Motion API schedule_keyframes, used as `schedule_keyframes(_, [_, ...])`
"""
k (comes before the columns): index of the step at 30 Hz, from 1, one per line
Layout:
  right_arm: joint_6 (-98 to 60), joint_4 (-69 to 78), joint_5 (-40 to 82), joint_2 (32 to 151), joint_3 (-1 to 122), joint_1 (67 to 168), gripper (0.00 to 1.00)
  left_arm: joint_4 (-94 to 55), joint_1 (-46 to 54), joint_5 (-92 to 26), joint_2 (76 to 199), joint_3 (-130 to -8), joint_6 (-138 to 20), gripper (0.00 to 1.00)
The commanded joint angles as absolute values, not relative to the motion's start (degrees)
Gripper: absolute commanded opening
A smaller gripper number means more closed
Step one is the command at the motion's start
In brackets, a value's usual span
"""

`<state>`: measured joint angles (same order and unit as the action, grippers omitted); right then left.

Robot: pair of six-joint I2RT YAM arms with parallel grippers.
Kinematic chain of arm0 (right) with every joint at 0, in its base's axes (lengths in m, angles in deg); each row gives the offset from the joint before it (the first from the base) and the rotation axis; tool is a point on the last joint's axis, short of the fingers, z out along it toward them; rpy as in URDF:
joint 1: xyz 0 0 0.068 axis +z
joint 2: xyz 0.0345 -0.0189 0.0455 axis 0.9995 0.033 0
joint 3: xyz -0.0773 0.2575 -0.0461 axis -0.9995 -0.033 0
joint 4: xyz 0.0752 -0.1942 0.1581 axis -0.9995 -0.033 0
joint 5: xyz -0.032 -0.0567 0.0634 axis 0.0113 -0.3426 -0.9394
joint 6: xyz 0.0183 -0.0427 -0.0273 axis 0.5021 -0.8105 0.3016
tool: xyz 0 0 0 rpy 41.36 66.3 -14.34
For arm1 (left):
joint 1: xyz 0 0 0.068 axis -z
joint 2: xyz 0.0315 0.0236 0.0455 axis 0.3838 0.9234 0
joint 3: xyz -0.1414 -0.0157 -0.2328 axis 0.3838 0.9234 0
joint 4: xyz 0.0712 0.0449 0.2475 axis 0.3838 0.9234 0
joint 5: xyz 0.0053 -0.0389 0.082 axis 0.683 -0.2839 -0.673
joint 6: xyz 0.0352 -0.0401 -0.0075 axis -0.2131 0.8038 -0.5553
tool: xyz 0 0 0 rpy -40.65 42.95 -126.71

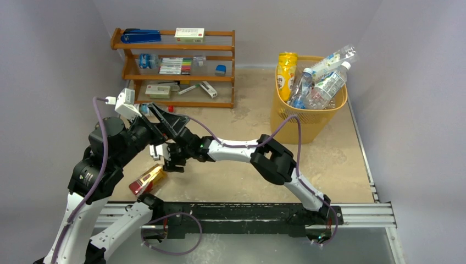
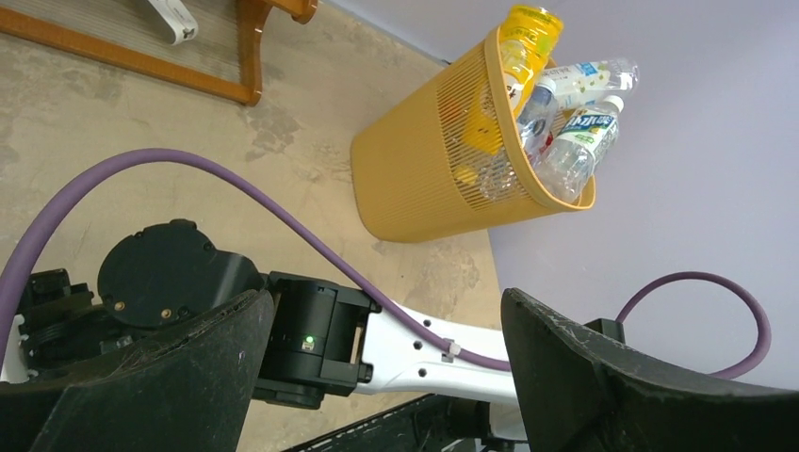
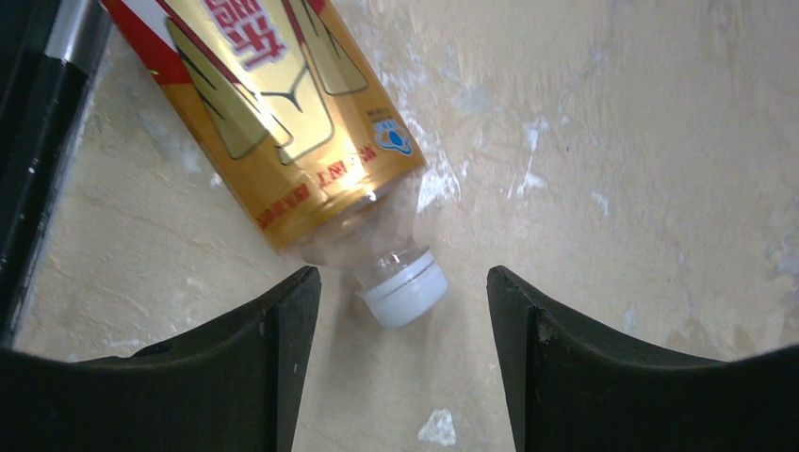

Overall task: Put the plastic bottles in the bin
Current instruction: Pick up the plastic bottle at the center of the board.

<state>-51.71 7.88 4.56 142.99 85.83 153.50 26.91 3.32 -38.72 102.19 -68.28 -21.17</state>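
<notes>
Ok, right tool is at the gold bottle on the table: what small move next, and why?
Probably ease the right tool forward along the bottle before closing. Its jaws stand open with only the white cap between them, untouched; the gold-labelled body lies beyond the fingertips. Gripping the cap alone might slip, so a deeper straddle seems safer.

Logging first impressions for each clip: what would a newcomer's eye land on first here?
The yellow-orange bin at the far right of the table, crammed with bottles poking above its rim. Next, one gold-labelled bottle lying near the table's near-left edge, with the right gripper, jaws open, either side of its white cap.
</notes>
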Motion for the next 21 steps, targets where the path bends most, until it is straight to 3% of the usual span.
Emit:
schedule_keyframes(1, [-54.23,8.48,6.65,143.57,89.41,155.41,0.68,25.62,3.01,-38.17,102.27,-69.74,-23.06,0.91])
schedule_keyframes(21, [-52.51,7.94,9.12,142.36,86.24,156.56,0.32,24.97,3.04,-37.91,101.53,-68.23,-22.97,0.91])
